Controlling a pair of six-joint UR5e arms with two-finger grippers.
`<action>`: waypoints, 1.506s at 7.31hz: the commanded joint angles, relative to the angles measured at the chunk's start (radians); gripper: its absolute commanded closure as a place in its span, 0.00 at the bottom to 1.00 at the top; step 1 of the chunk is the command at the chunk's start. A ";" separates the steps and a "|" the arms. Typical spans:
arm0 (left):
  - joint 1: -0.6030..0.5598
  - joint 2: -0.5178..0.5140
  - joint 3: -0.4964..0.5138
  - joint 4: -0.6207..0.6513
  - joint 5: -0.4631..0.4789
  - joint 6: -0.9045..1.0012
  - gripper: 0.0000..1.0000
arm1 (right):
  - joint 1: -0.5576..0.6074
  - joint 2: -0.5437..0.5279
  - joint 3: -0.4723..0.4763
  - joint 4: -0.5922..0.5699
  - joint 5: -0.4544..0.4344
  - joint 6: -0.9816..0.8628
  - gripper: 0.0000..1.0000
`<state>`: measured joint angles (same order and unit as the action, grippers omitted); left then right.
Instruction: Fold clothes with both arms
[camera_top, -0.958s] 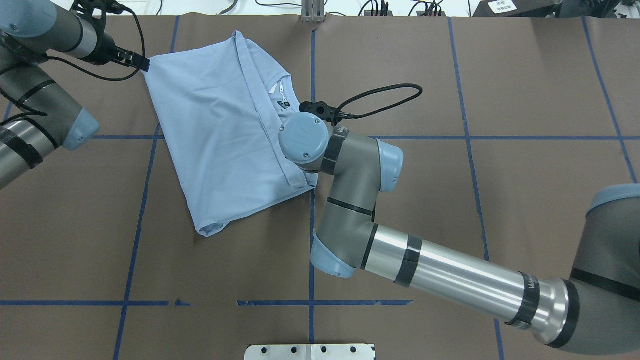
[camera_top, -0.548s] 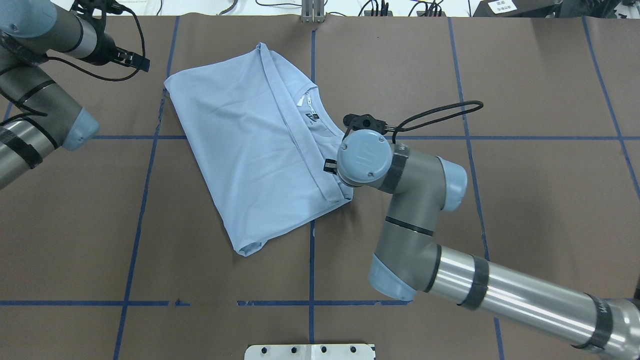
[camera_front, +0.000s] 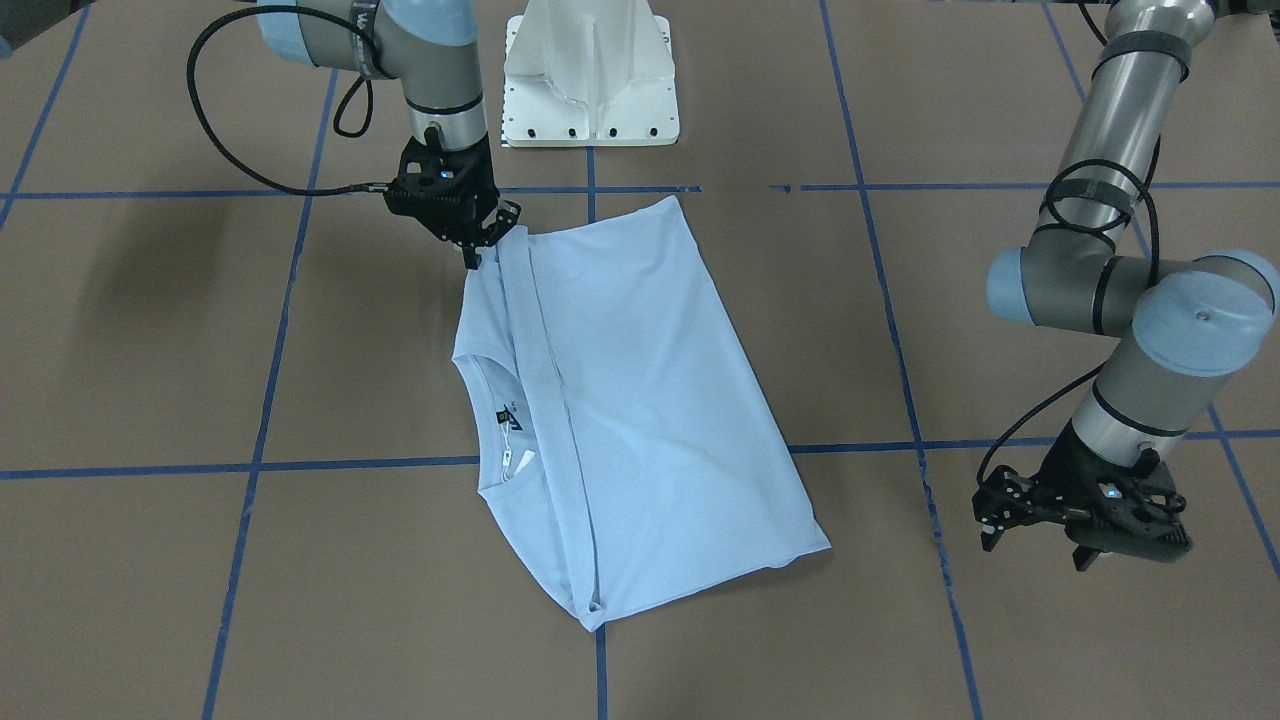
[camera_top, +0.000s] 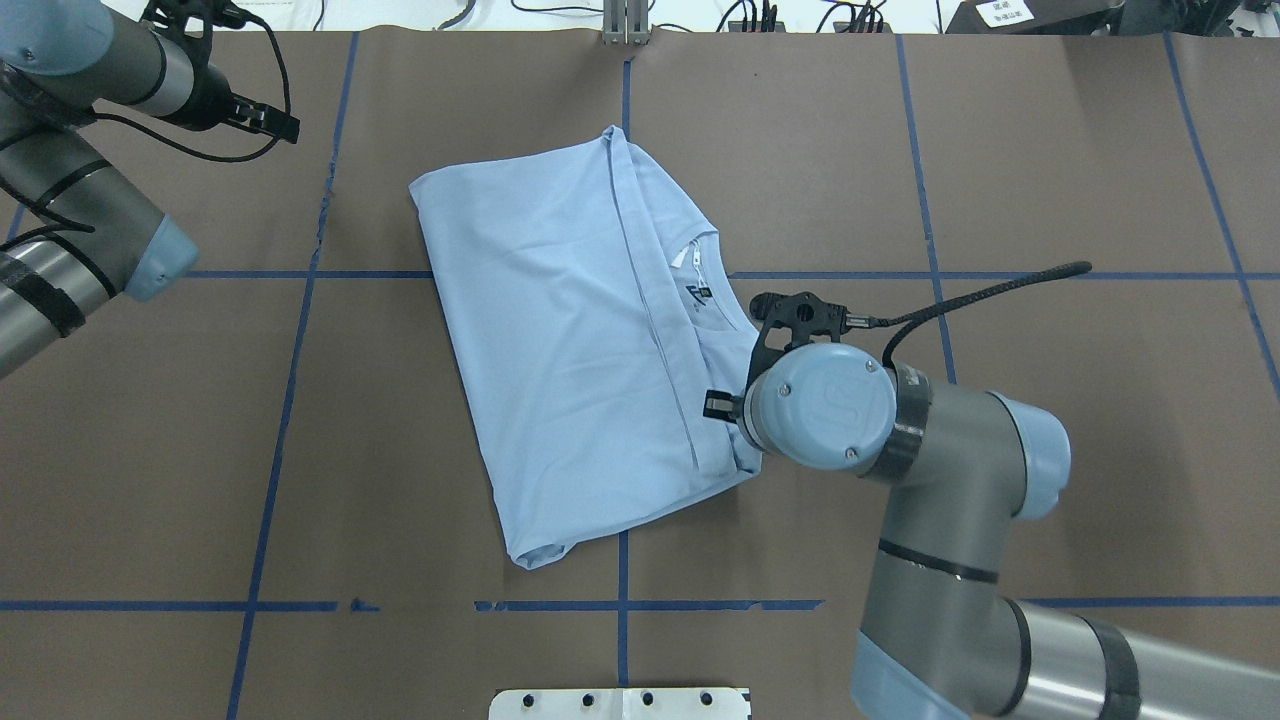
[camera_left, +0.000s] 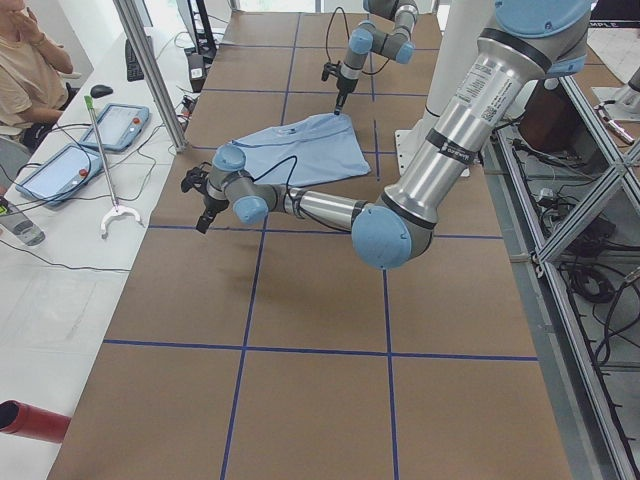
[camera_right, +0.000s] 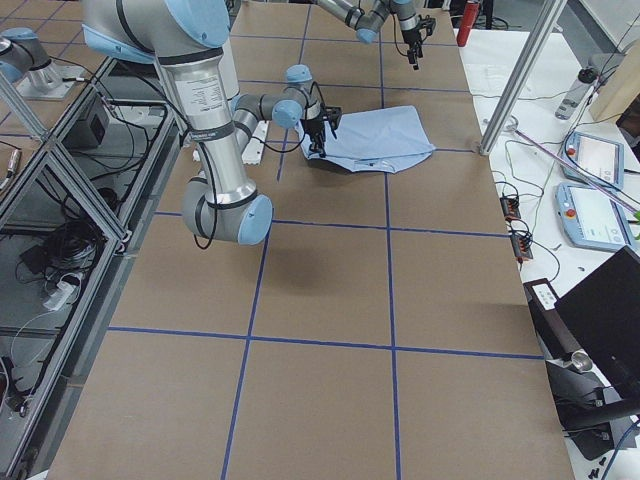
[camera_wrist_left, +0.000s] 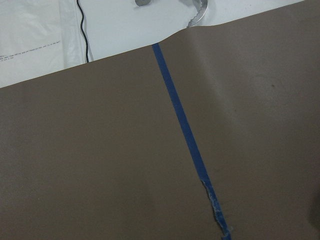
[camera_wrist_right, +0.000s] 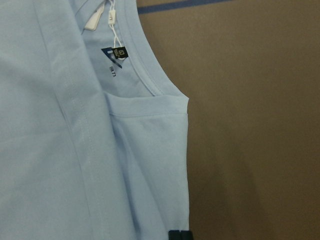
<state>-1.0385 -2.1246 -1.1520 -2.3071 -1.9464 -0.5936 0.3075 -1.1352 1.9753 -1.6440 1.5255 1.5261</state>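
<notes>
- Dragged by its corner, the T-shirt (camera_top: 560, 350) has slid from the left side toward the middle of the table (camera_top: 1050, 450), and it has swung round a little on the way.
- It has travelled away from the left pincer (camera_top: 282, 124), which sat against its far corner a second ago and has stayed put near the far-left corner of the table.
- At this moment the shirt lies flat about the table's centre, already folded lengthwise. Its long axis runs from the far edge toward the robot's edge on a slight slant, and the collar (camera_top: 712, 292) faces the right edge.
- The right pincer (camera_front: 478, 248) is on the shirt's corner nearest the robot, on the collar side. Its fingers are pressed together on the hem there, and the wrist camera shows a dark fingertip (camera_wrist_right: 180, 234) sitting right on the cloth's edge.
- The left pincer hovers over bare table, well apart from the shirt, with its fingers looking spread and nothing between them.
- From that idle pincer the shirt lies toward the table's middle, and its far corner is the nearest part.
- By my reckoning the right arm has the shirt in hand, and any fold across the length needs the left one to come back in to that far corner first.
</notes>
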 joint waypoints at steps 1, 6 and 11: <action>0.000 0.000 0.000 0.000 -0.002 0.000 0.00 | -0.117 -0.018 0.040 -0.020 -0.086 0.081 1.00; 0.000 0.000 -0.003 0.002 -0.003 0.000 0.00 | -0.180 -0.012 0.040 -0.037 -0.120 0.001 0.00; 0.000 -0.002 -0.003 0.002 -0.003 -0.003 0.00 | -0.234 0.006 0.033 -0.033 -0.128 -0.337 0.35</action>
<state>-1.0385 -2.1259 -1.1546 -2.3056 -1.9497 -0.5961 0.0864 -1.1305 2.0099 -1.6769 1.3998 1.2777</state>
